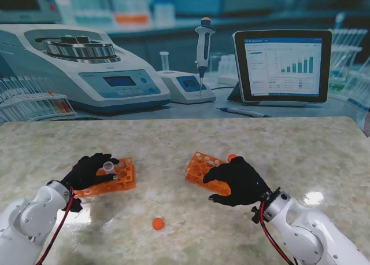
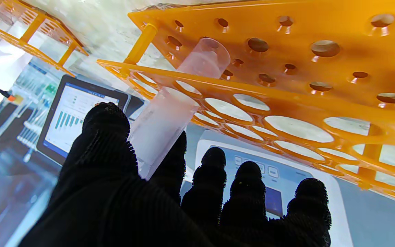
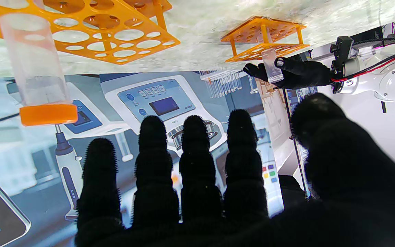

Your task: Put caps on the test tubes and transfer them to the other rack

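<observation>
Left hand over at the left, fingers pinched on an uncapped clear tube, thumb one side, index the other. Tube's lower end sits in a hole of the left orange rack, tilted, open mouth up toward the hand. Rack rests on the marble table, just beside the palm.

Center, nearer to me: a loose orange cap flat on the table, well apart from both racks.

Right of center, second orange rack, w/ a capped tube standing in it, orange cap on top. Right hand hovers just beside that rack, palm down, fingers spread and released, gripping nothing.
</observation>
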You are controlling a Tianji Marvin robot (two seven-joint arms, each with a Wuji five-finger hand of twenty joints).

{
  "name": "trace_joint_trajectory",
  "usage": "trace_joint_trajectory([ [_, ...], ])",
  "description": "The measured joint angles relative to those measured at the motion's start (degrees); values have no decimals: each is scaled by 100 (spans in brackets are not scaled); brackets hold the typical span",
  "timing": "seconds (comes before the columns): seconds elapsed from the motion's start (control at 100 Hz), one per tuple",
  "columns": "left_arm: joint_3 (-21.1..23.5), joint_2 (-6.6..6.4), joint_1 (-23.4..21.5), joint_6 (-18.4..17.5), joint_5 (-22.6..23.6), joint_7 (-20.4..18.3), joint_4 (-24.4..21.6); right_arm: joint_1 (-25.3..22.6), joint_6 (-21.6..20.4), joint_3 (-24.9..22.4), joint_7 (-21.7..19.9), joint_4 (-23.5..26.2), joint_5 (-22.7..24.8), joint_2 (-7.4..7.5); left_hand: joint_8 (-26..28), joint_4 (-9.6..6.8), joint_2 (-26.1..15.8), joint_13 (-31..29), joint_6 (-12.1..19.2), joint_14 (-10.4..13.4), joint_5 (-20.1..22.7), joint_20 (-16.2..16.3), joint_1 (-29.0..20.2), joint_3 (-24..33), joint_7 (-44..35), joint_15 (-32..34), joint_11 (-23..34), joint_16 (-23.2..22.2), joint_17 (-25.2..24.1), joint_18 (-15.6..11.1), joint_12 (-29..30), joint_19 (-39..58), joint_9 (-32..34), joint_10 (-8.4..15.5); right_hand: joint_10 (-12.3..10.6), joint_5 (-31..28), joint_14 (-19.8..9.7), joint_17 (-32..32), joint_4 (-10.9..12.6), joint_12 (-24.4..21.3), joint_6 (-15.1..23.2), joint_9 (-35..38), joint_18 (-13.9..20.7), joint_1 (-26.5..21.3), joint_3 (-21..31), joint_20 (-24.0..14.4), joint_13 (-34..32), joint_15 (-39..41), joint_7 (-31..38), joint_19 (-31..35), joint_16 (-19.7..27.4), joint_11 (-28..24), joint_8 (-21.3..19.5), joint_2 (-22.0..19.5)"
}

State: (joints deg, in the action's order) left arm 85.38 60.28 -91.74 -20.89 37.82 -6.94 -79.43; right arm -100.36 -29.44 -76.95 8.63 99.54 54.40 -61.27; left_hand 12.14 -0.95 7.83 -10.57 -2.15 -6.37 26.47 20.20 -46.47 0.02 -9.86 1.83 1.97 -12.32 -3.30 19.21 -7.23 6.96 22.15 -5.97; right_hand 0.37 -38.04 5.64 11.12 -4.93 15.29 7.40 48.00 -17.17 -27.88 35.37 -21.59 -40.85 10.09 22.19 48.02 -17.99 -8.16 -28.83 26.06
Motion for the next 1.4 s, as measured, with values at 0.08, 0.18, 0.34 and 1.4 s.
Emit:
trace_joint_trajectory([
  [0.08, -31, 0, -2, 5, 0, -1, -30, 3, -1, 6, -8, -1, -4, 1, 0, 42, 0, 1, 0, 3, 0, 0, 0, 0, 0, 0, -15, 2, -5, -1, 2, 0, -71, 0, 0, 0, 0, 0, 0, 0, 0, 0, 0, 0, -1, 0, 0, 0, 0, 0, 0, 0, 0, 0],
  [0.18, -99, -2, 20, 39, -6, -1, -33, 8, -2, 17, -20, -3, -12, 2, 0, 42, 0, 52, 0, 8, 0, 0, 0, 0, 0, -4, -15, 2, -11, -2, 2, -2, -71, 0, 0, 0, 0, -1, 1, 0, 0, 0, 0, 0, -1, 0, 0, 0, 0, 0, 0, 0, 0, 0],
  [0.34, -197, 2, 101, 96, -14, 22, 30, 15, -2, 29, -28, -4, -18, 2, -1, 43, 0, 53, -7, 12, 0, 0, 0, 0, 0, -4, -15, 4, -11, -2, 3, -4, -71, 0, 0, 0, 0, -1, 1, 0, 0, 0, 0, 0, -1, 0, 0, 0, 0, 0, 0, 0, 0, 0],
  [1.4, -370, 64, 272, 48, -141, 281, 439, 47, -6, 91, -93, -15, -49, 9, 263, 184, -111, 51, 1037, 330, 494, -1, -323, -456, -772, 5, 402, 4, -69, -210, -1, -101, 80, 1013, 0, 0, 0, -1, 2, 0, 0, 0, -1, 0, -74, 0, 0, 0, 0, 0, 0, 0, 0, -5],
])
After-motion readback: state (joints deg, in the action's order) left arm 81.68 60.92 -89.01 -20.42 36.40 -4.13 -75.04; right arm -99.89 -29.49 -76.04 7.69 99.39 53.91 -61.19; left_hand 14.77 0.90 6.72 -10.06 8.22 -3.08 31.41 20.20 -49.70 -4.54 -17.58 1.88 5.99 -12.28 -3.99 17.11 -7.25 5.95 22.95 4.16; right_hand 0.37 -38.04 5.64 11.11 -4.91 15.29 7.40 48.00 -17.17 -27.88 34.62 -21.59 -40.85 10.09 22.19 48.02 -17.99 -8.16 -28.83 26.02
